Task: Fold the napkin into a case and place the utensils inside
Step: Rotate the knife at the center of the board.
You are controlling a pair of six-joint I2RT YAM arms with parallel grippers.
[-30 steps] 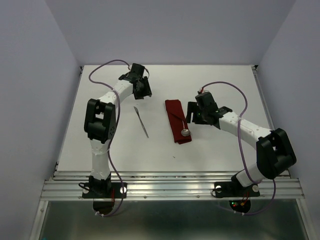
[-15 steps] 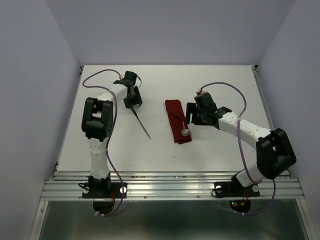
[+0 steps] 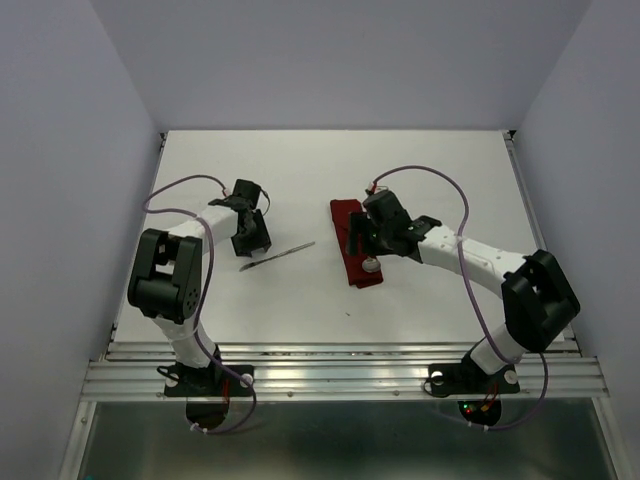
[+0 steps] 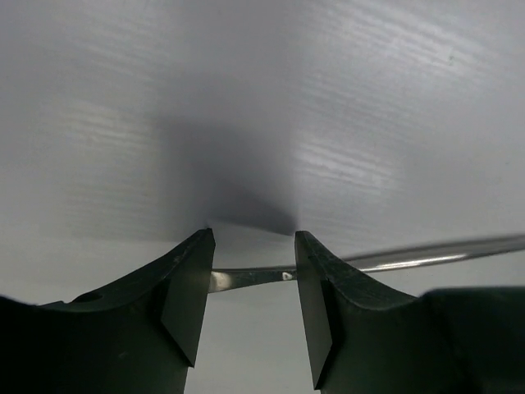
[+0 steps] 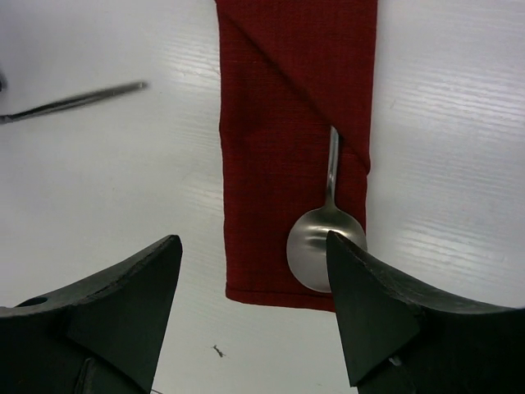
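The napkin is folded into a narrow dark red case [image 3: 345, 212] [image 5: 279, 123] at mid-table. A spoon [image 3: 371, 265] [image 5: 321, 246] lies on it, its handle tucked under a diagonal fold and its bowl at the near end. My right gripper [image 3: 358, 238] [image 5: 253, 238] hovers open over the case's near end, with nothing between its fingers. The thin straight utensil [image 3: 278, 256] [image 4: 250, 277] [image 5: 74, 100] lies flat on the table left of the case. My left gripper [image 3: 250, 238] [image 4: 252, 275] is down at its left end. It stands open, and the utensil's tip crosses the gap between the fingers.
White tabletop [image 3: 430, 170] with purple walls on three sides and a metal rail along the near edge [image 3: 340, 375]. A tiny dark speck [image 5: 217, 351] lies just near of the case.
The left gripper came down and toward the near left onto the thin utensil, which swung from a diagonal to almost crosswise. The right gripper moved left over the case.
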